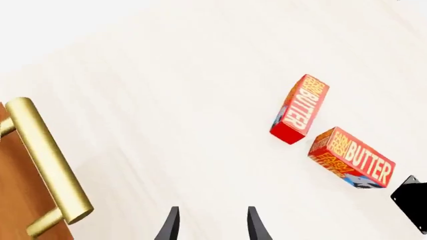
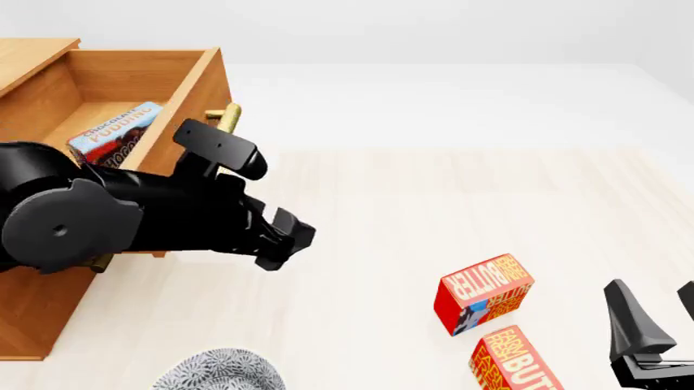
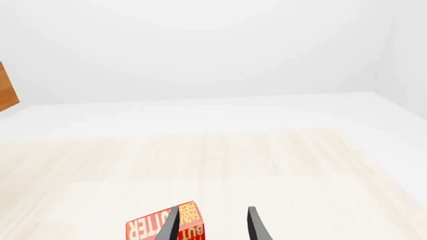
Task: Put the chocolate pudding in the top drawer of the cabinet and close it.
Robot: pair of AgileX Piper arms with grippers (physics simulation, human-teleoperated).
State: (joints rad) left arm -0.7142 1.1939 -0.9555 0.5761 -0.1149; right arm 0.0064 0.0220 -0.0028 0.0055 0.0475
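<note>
**Pudding lying in the open top drawer, both claws empty**

The pudding (image 2: pixel 117 132) is lying flat inside the top drawer (image 2: pixel 191 89), which is standing pulled out of the cabinet (image 2: pixel 32 305) at the front view's left. The left gripper (image 2: pixel 284 237) is hanging out over the table (image 2: pixel 434 195), forward and to the right of the drawer front, well apart from the pudding; its fingers (image 1: pixel 171 227) are standing spread with nothing between them. The brass handle (image 1: pixel 48 162) is showing close beside it in the left wrist view. The right gripper (image 2: pixel 656 313) is sitting low at the near right, fingers also spread and empty. Two butter boxes (image 2: pixel 483 294) (image 2: pixel 512 361) are lying between the arms, near the right gripper. Bare tabletop is stretching from the drawer front to those boxes. A patterned plate (image 2: pixel 217 372) is peeking in at the near edge.
</note>
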